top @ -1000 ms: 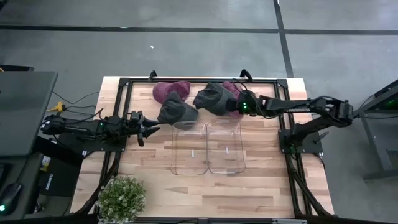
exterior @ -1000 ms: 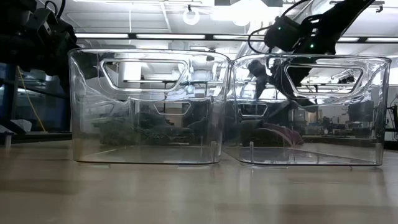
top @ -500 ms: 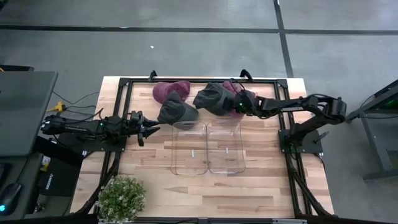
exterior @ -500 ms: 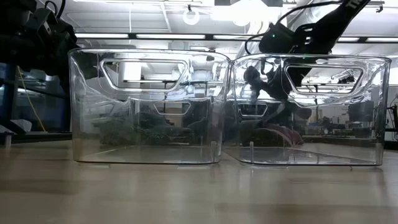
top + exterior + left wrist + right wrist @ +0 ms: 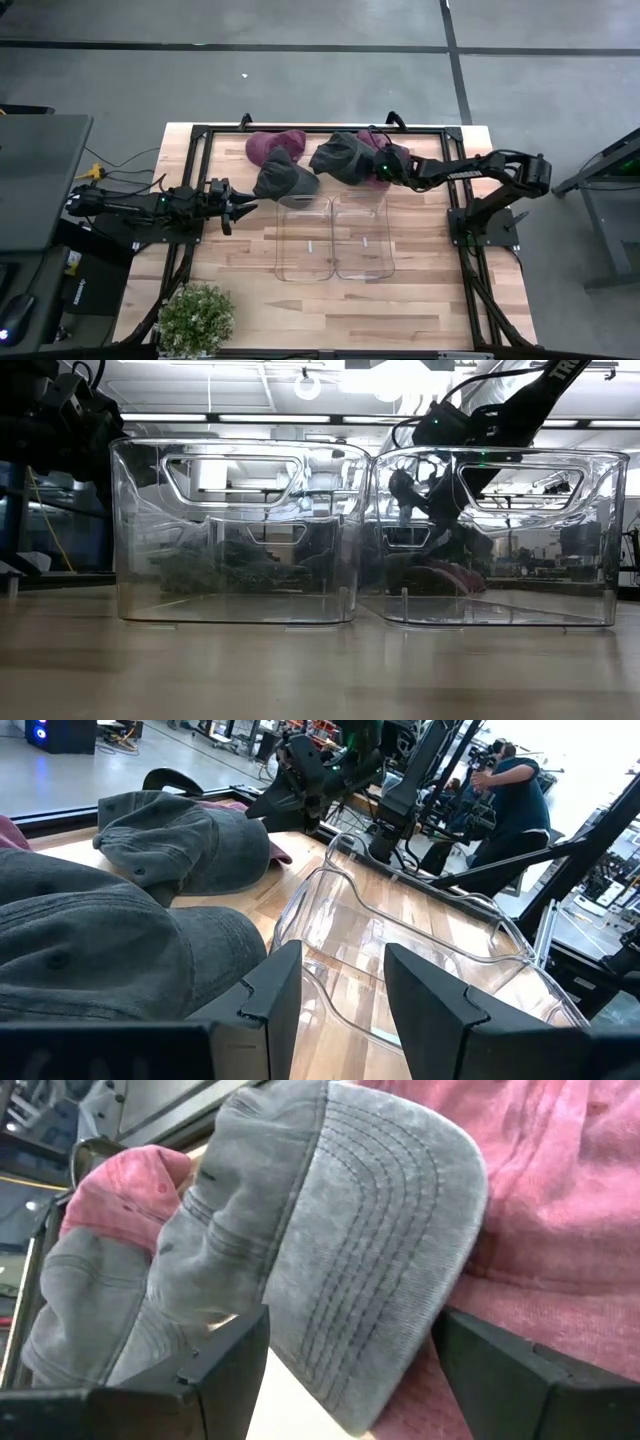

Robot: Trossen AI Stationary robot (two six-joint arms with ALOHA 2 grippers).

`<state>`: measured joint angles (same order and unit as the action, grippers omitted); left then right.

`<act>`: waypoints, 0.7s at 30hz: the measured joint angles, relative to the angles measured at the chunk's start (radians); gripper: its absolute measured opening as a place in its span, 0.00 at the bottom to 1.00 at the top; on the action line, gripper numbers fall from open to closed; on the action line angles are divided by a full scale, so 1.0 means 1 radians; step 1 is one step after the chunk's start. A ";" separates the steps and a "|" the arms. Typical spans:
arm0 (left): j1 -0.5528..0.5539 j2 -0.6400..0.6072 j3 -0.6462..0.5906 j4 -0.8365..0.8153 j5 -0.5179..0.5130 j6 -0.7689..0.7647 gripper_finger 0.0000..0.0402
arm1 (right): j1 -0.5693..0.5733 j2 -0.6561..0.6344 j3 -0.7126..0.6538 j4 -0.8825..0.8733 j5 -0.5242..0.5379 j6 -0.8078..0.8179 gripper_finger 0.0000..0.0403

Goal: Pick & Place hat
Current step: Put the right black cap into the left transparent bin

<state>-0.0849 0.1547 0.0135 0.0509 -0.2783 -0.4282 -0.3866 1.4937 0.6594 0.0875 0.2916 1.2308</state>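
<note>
Two grey hats and two maroon hats lie on the far half of the table. One grey hat (image 5: 345,157) rests partly on a maroon hat (image 5: 392,152). My right gripper (image 5: 371,168) is open at this grey hat's right side, slanting down. In the right wrist view its fingers stand on either side of the hat's stitched brim (image 5: 385,1240), and no touch shows. The other grey hat (image 5: 283,178) lies further left, with the second maroon hat (image 5: 272,146) behind it. My left gripper (image 5: 246,208) waits open and level at the table's left, close to that hat (image 5: 90,940).
Two clear plastic bins (image 5: 305,238) (image 5: 362,235) stand side by side at mid-table, just on the near side of the hats. A potted plant (image 5: 195,318) sits at the near left corner. Black frame rails (image 5: 200,135) edge the table. A person (image 5: 512,790) shows beyond the table.
My right gripper has moved toward the table's left and down, closing in on the grey hat's brim, and has tipped further downward. Its fingers have stayed open. The hats have not moved.
</note>
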 joint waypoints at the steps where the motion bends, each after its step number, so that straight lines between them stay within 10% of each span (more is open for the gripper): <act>1: 0.000 0.000 0.000 0.000 0.000 0.000 0.34 | 0.000 0.000 0.000 0.002 0.000 0.000 0.68; 21: 0.000 0.000 0.000 0.000 0.000 0.000 0.34 | -0.013 0.080 0.000 0.125 -0.013 0.026 0.68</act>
<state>-0.0853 0.1547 0.0135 0.0509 -0.2783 -0.4282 -0.3996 1.5737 0.6594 0.2127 0.2788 1.2572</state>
